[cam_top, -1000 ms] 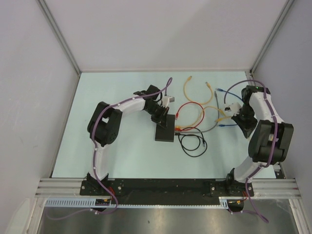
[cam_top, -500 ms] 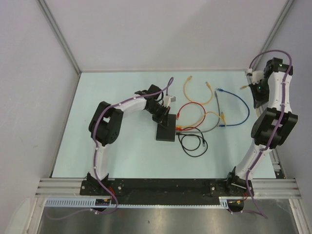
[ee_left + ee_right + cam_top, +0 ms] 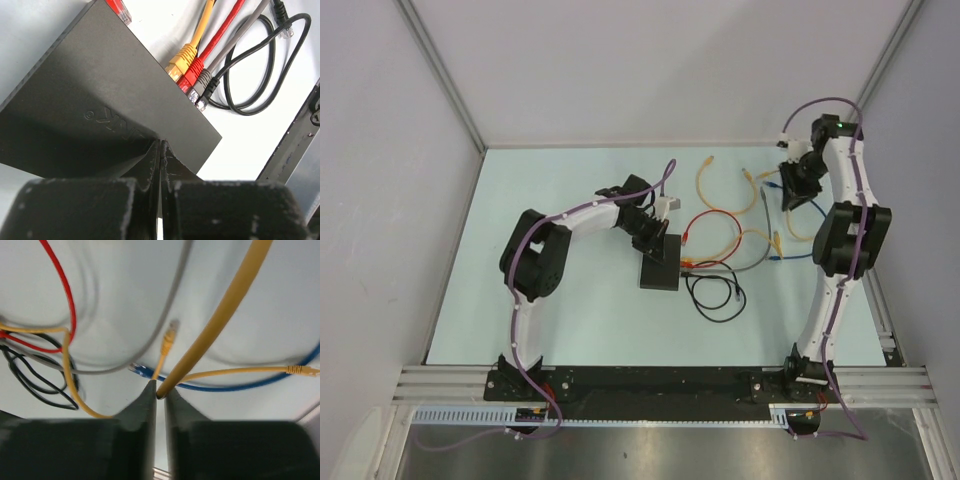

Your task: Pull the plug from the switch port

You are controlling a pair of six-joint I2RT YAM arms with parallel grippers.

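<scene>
Left wrist shows the left hand [image 3: 160,145], clenched empty, tips on the switch [image 3: 100,90]: a light box, likely to slide unless pinned. At the switch's edge sits the yellow plug [image 3: 181,59], stiff and probably latched; grip its body. Well away from the switch, the right hand [image 3: 160,391] is opening around a limp yellow cable [image 3: 220,315]; whether it feeds that plug is unclear. Ports are hidden.

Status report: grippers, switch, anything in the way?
Left gripper shut, tips on the switch. Right gripper opening around a yellow cable. Yellow, red, grey, black plugs in ports; loose cables alongside.
</scene>
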